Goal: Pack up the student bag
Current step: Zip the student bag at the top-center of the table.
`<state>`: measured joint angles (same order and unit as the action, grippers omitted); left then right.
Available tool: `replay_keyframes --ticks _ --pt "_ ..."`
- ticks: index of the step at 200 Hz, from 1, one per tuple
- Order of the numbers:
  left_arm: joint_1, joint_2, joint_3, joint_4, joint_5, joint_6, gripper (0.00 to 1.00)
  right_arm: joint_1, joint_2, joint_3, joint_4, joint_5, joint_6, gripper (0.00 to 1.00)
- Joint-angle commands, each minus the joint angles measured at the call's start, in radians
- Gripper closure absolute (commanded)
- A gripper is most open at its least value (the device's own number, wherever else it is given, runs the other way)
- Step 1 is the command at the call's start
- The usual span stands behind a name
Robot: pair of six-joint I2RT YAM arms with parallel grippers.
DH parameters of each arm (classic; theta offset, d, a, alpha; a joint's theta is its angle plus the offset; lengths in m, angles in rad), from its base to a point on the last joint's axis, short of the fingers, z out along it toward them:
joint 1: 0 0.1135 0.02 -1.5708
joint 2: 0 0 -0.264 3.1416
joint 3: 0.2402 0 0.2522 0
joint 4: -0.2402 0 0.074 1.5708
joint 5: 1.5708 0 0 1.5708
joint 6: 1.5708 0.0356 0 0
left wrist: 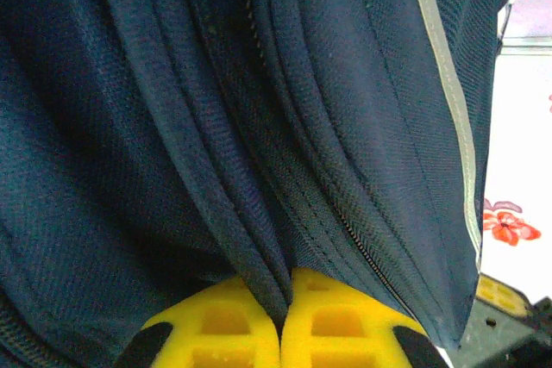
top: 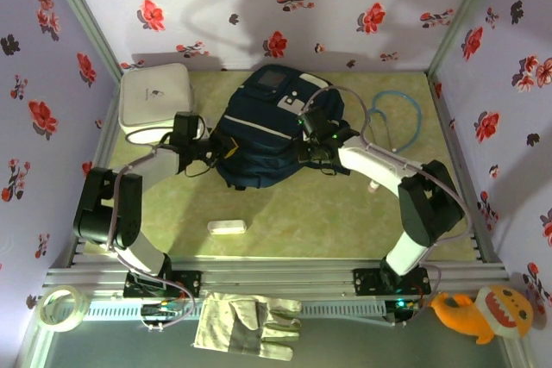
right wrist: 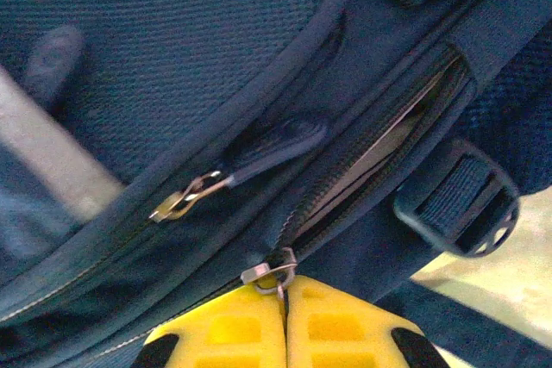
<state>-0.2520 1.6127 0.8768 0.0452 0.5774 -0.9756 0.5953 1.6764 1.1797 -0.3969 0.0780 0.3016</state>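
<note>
Navy student bag [top: 259,140], left pincer [left wrist: 282,299] pinching its fabric [left wrist: 250,239], right pincer [right wrist: 285,299] pinching zip pull [right wrist: 269,274] (patch [top: 272,80] unreadable)

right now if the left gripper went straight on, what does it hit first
The left gripper, shut on a fold of the dark navy fabric backpack, would likely press straight into more of that fabric.

Far left: white rounded box [top: 153,101]. Near centre: small white bar [top: 227,227]. Nearest me: tape roll [top: 62,308], pale glove [top: 248,323], orange plush toy [top: 479,309].
</note>
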Motion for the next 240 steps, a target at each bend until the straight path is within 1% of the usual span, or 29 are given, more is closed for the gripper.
replay_keyframes --ticks 1,28,49,59,66,75,84,92,105,120,138,159,191,211,240 --pt "0.085 -0.012 -0.005 -0.142 -0.056 0.103 1.0 -0.116 0.028 0.05 -0.102 0.203 -0.033 1.0" --pt "0.088 0.002 0.006 -0.143 -0.035 0.119 1.0 -0.147 0.062 0.09 -0.118 0.283 0.032 1.0" --pt "0.088 0.009 0.019 -0.146 -0.03 0.123 1.0 -0.156 0.089 0.121 -0.169 0.347 0.098 1.0" --pt "0.088 0.009 0.024 -0.15 -0.03 0.125 1.0 -0.159 0.096 0.131 -0.203 0.39 0.144 0.97" --pt "0.089 0.009 0.026 -0.153 -0.029 0.126 1.0 -0.165 0.097 0.135 -0.217 0.388 0.163 0.94" --pt "0.088 0.009 0.028 -0.153 -0.03 0.124 1.0 -0.169 0.09 0.133 -0.216 0.342 0.167 0.88" --pt "0.088 0.009 0.03 -0.147 -0.022 0.118 1.0 -0.167 0.076 0.121 -0.196 0.268 0.148 0.78" --pt "0.088 0.009 0.031 -0.137 -0.012 0.108 1.0 -0.166 0.056 0.106 -0.166 0.147 0.123 0.67" --pt "0.088 0.012 0.025 -0.103 0.003 0.084 1.0 -0.157 0.022 0.087 -0.132 0.03 0.105 0.56" --pt "0.088 0.021 0.024 -0.072 0.012 0.064 1.0 -0.151 -0.014 0.062 -0.087 -0.123 0.07 0.49" --pt "0.088 0.035 0.024 -0.053 0.012 0.044 1.0 -0.139 -0.045 0.035 -0.032 -0.171 0.082 0.39" --pt "0.088 0.032 0.019 -0.031 0.01 0.025 1.0 -0.126 -0.031 0.039 0.013 -0.224 0.098 0.33" --pt "0.088 0.021 0.016 -0.039 0.01 0.025 1.0 -0.081 0.046 0.112 0.068 -0.292 0.114 0.29" --pt "0.088 0.019 0.013 -0.039 0.011 0.02 1.0 -0.056 0.111 0.171 0.07 -0.294 0.111 0.28" --pt "0.089 0.007 0.008 -0.036 0.013 0.012 1.0 -0.055 0.177 0.204 0.093 -0.298 0.139 0.25"
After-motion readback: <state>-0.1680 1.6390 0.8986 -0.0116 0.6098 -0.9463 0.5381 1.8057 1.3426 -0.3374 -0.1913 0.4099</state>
